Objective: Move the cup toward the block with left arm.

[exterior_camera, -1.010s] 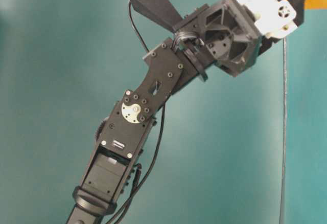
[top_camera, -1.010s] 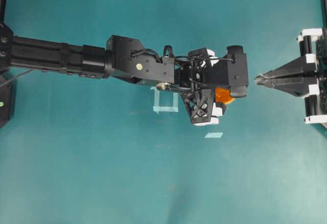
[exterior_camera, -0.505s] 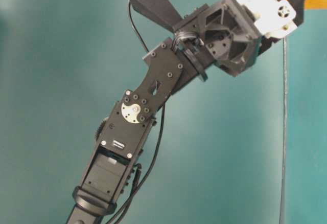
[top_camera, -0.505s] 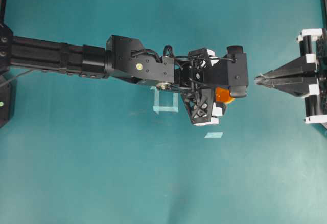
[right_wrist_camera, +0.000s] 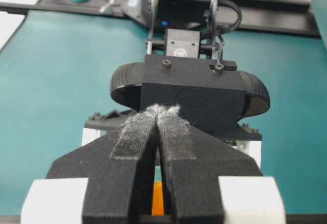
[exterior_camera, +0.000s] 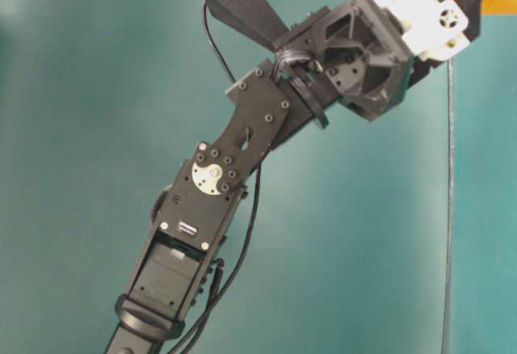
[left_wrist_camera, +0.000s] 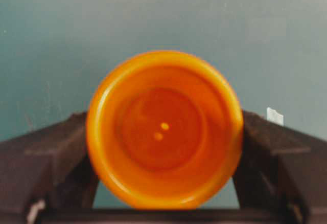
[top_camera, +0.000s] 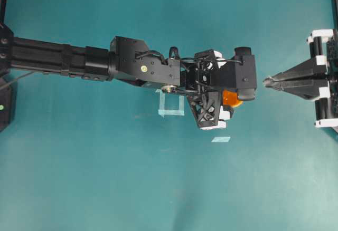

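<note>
Orange cup (left_wrist_camera: 163, 129) between left hand (left_wrist_camera: 163, 147) fingers, gripped on both sides, mouth facing camera.

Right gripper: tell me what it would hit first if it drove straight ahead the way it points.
The right gripper points at the black camera housing on the left arm's wrist, so it would likely meet that first. The cup sits lower, behind it; heights are unclear.

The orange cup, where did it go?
The cup sits between the fingers of the left end effector, right of middle in the overhead view, with the tape square to its left and the tape strip below.
</note>
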